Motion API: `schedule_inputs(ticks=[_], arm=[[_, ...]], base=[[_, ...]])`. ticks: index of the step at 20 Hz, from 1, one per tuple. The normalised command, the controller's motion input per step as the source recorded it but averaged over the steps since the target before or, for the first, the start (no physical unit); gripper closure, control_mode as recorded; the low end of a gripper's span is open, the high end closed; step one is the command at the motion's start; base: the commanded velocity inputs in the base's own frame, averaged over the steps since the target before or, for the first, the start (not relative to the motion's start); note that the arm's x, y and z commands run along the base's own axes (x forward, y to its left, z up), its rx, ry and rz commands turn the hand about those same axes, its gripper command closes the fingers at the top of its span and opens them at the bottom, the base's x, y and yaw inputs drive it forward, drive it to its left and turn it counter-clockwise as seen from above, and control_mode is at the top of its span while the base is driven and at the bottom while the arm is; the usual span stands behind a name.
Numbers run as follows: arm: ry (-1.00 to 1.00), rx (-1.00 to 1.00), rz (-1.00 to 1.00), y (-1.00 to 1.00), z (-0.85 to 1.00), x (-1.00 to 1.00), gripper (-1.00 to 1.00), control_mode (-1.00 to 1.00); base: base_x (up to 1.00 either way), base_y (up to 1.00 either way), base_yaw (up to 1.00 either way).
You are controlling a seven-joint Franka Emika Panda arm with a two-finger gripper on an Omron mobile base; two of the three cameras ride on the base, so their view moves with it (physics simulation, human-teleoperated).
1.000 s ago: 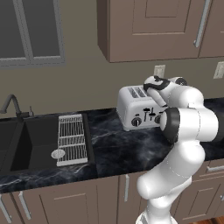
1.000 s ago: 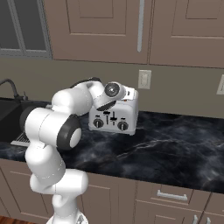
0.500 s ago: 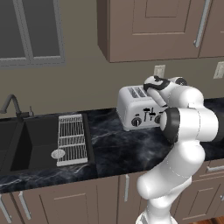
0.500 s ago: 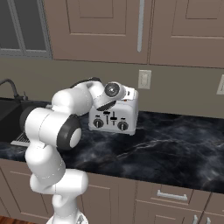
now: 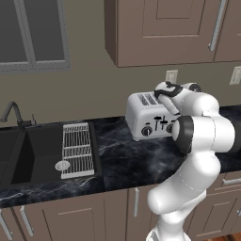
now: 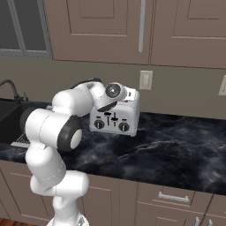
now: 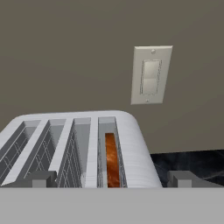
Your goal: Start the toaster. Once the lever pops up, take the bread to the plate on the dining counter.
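The silver-grey toaster (image 5: 147, 118) stands on the dark marble kitchen counter against the wall, its black knobs and levers (image 6: 111, 120) facing out. My gripper (image 7: 113, 180) hovers just above the toaster's front top edge, open, its two fingertips (image 7: 41, 178) spread wide on either side of the slots. In the hand view the brown bread (image 7: 111, 159) sits down inside the rightmost slot; the other slots (image 7: 48, 148) show bare wire. My hand (image 5: 168, 90) also shows from the left base view, over the toaster's right end. The plate and the dining counter are out of view.
A black sink (image 5: 28, 155) with a faucet (image 5: 10, 113) and a white wire rack (image 5: 77, 149) lies left of the toaster. A wall light switch is behind it, with brown cabinets (image 6: 110, 26) overhead. Bare counter (image 6: 176, 150) stretches to the right.
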Motion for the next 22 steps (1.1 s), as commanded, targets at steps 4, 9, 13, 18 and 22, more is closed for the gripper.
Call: schedule_inputs(ticks=[4,9,13,18,22], arm=[[0.00,0.00,0.00,0.00,0.00,0.00,-1.00,-1.00],[0.00,0.00,0.00,0.00,0.00,0.00,-1.00,-1.00],[0.00,0.00,0.00,0.00,0.00,0.00,-1.00,-1.00],[0.00,0.00,0.00,0.00,0.00,0.00,-1.00,-1.00],[0.00,0.00,0.00,0.00,0.00,0.00,-1.00,-1.00]], base=[[0.00,0.00,0.00],[0.00,0.00,0.00],[0.00,0.00,0.00],[0.00,0.00,0.00],[0.00,0.00,0.00]])
